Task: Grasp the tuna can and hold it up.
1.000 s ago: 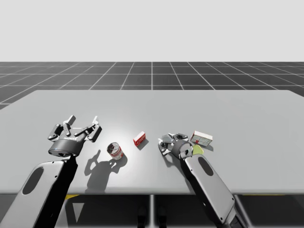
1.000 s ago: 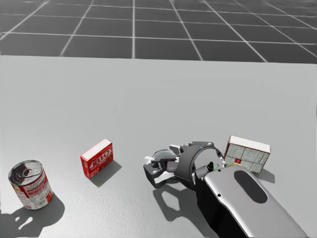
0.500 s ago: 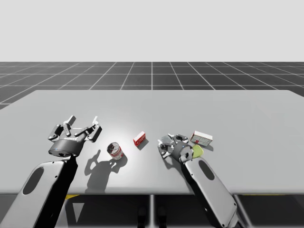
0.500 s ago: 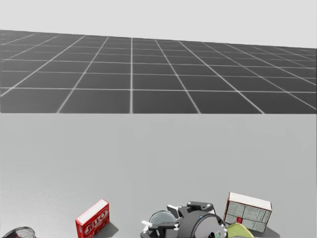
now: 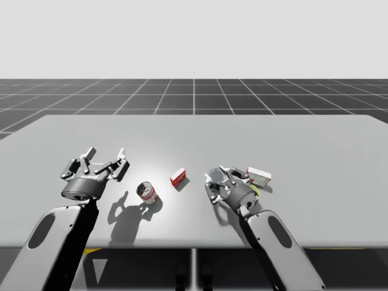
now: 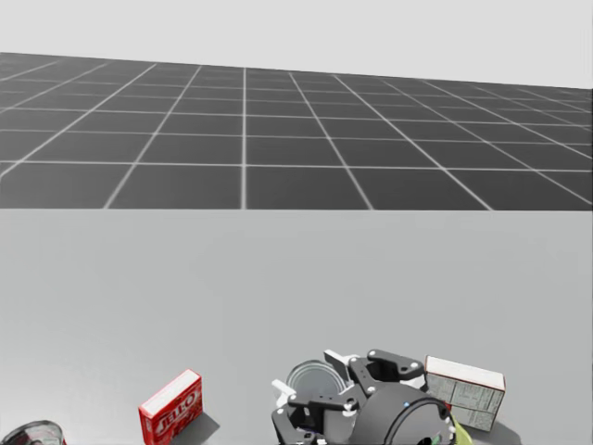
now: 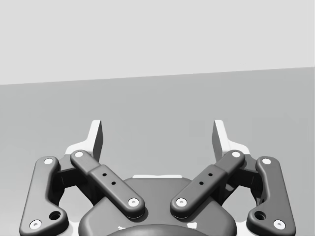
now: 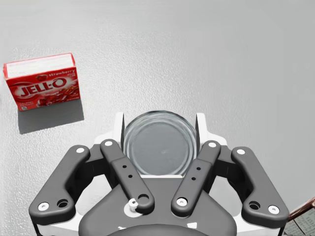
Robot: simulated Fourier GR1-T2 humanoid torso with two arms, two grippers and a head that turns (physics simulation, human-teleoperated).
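1. The left gripper (image 5: 106, 160) hovers over the left part of the table (image 5: 303, 145). Its fingers (image 7: 96, 140) are spread wide with nothing between them. It is well apart from the task's thing and plays no part in the grasp.
2. To its right an upright can with a red label (image 5: 147, 192) stands on the table. Next comes a small red box (image 5: 178, 177). Neither is the target, and nothing touches them.
3. Further right is the right gripper (image 8: 160, 129), with the tuna can (image 8: 160, 145) between its fingers (image 8: 118, 130). The low silver can faces the wrist camera with its flat top. One finger meets its wall on each side, so the fingers are clamped on it.
4. The tuna can sits to the right of the red box and just left of a white box (image 5: 259, 176).
5. On progress, the grasp looks made, which is the first half of the task. The holding up looks under way. In the high view the right gripper and can have risen off the table.
6. The white box lies just beside the right gripper, so a straight rise would likely keep clear of it.
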